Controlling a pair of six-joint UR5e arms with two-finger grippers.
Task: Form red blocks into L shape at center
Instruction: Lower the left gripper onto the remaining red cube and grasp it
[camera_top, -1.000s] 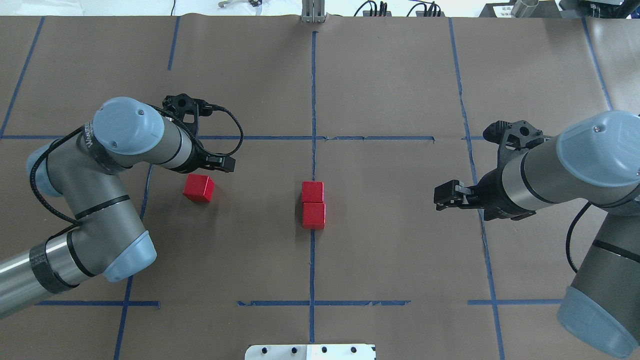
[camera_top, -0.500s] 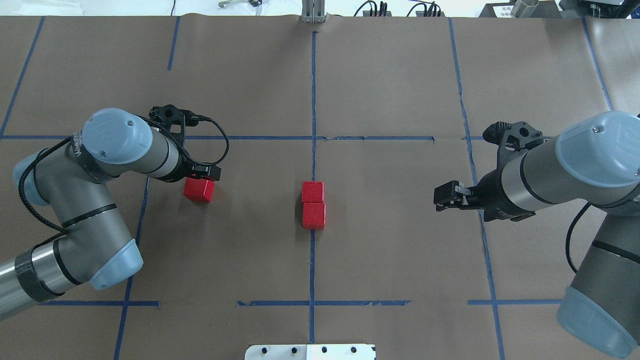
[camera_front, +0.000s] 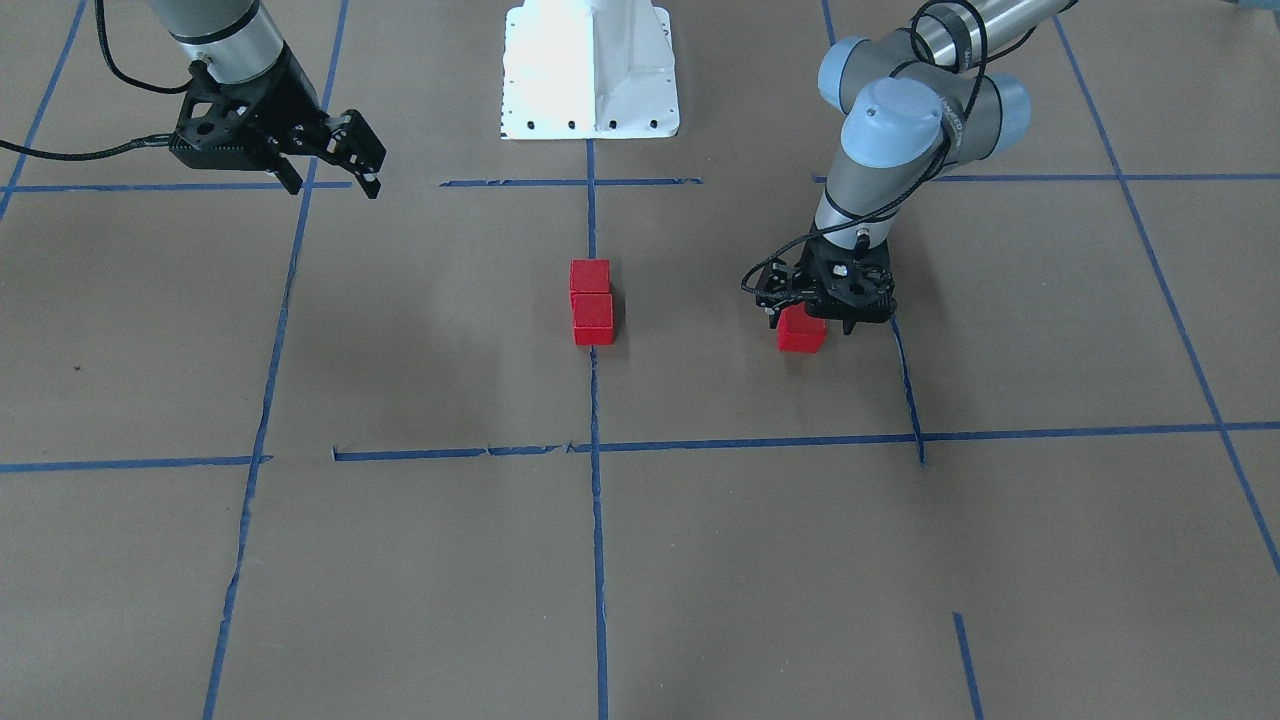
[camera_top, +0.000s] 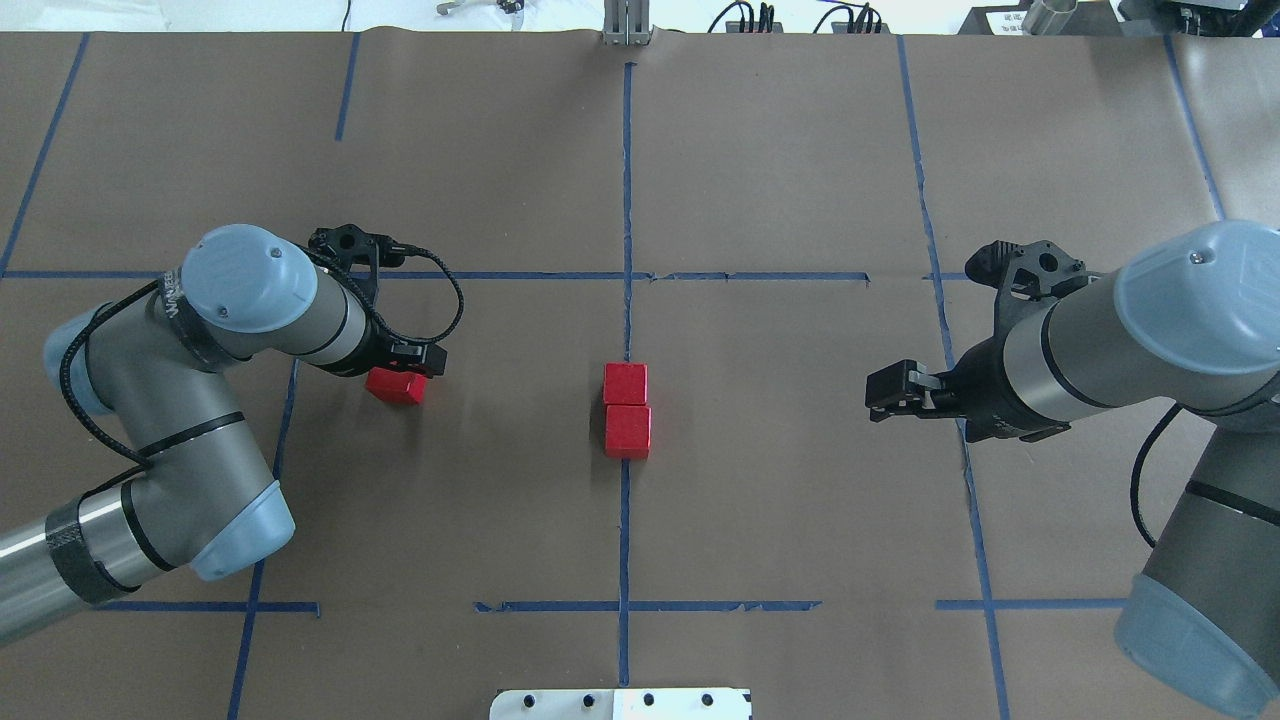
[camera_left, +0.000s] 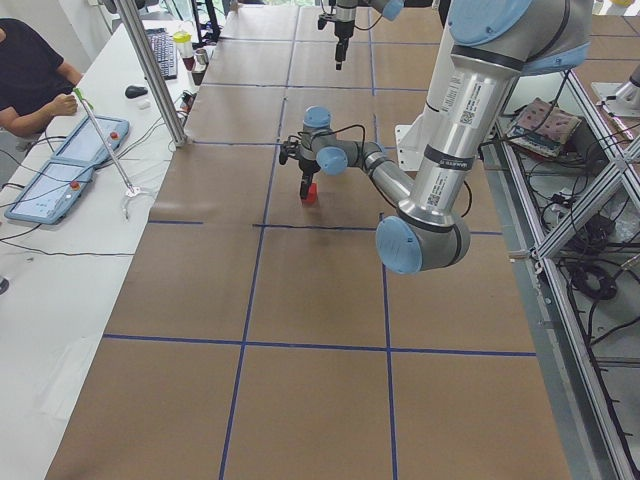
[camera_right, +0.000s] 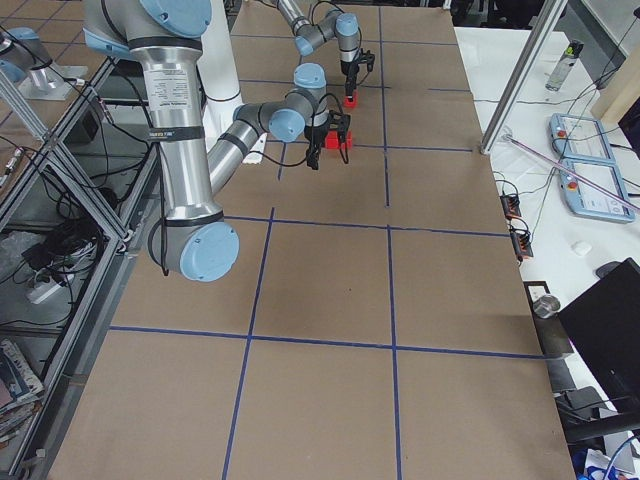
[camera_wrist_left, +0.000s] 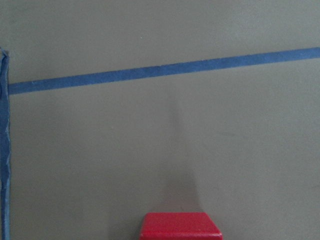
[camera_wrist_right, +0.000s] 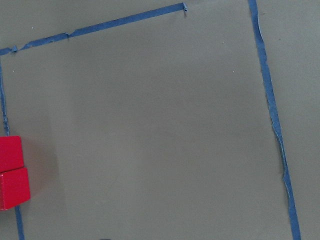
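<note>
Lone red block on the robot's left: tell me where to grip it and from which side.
Grip the lone block on two opposite side faces, coming straight down from above. It is a plain cube sitting flat on the table, well apart from the centre pair, so its sides are free. The left gripper hangs right over it.

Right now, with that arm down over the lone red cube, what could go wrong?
1. The left jaws sit low over the lone red block, seemingly straddling it; closing off-centre could twist or nudge it instead of gripping it.
2. The centre pair already touch in a line; bringing the third block in carelessly might knock them apart and spoil the L.
</note>
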